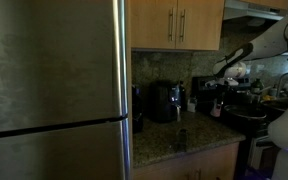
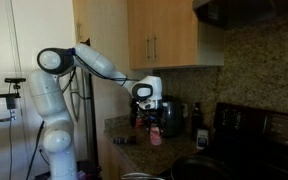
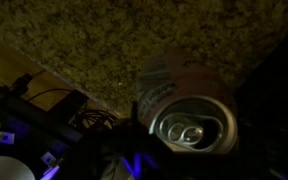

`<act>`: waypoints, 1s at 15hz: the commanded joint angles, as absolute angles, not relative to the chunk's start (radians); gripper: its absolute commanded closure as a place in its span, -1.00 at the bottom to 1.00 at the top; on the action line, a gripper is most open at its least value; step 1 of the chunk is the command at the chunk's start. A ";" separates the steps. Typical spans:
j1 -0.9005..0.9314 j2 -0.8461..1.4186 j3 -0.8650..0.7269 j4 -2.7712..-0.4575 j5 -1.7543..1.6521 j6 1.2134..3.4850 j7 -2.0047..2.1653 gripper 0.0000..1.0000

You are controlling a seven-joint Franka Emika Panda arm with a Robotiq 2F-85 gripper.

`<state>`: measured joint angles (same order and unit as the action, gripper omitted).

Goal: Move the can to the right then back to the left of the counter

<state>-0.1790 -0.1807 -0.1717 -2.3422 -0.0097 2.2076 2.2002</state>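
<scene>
The reddish-pink can hangs upright right under my gripper, near the stove end of the dark speckled counter. In the wrist view I look down on the can's silver top with its pull tab and on its pale printed side. The speckled counter lies beneath it. The dark jaws of my gripper stand on either side of the can and are shut on it. The can's base is clear of the counter. In an exterior view the gripper shows only dimly.
A black air fryer stands at the backsplash just behind the can, with a small dark upright object beside it. The black stove lies further along. Wooden cabinets hang above. A steel refrigerator stands close by.
</scene>
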 commanded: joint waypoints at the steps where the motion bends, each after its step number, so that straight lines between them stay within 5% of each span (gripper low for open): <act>1: -0.136 -0.275 -0.119 -2.366 0.051 2.178 2.079 0.11; 11: -0.025 -0.427 -0.009 -2.440 0.169 2.074 1.813 0.11; 12: -0.020 -0.434 0.039 -2.424 0.156 2.068 1.877 -0.39; 15: -0.042 -0.429 0.015 -2.433 0.156 2.069 1.838 -0.39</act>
